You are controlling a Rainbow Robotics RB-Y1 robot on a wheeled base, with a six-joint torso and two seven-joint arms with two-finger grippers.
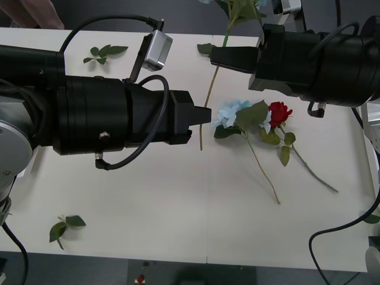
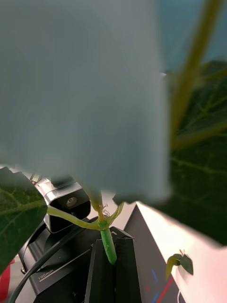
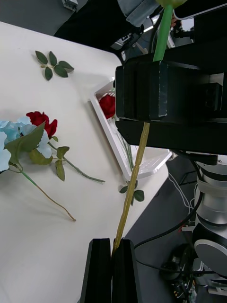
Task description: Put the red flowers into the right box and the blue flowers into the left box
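Note:
One blue flower is held off the table by both arms. Its long stem (image 1: 209, 89) runs between them, and its pale-blue head (image 2: 85, 94) looms blurred in front of the right wrist camera. My right gripper (image 1: 215, 56) is shut on the green upper stem (image 2: 108, 246). My left gripper (image 1: 205, 116) is shut on the yellowish lower stem (image 3: 127, 199). Another blue flower (image 1: 230, 113) and a red flower (image 1: 279, 111) lie crossed on the table to the right of the left gripper. The right box (image 3: 111, 142) holds a red flower (image 3: 108, 105). The left box is out of view.
Loose green leaf sprigs lie at the back left (image 1: 104, 52), the front left (image 1: 64, 226), near the right gripper (image 1: 205, 48) and at the table's right edge (image 1: 371, 218). The table's front middle (image 1: 178, 208) is bare white surface.

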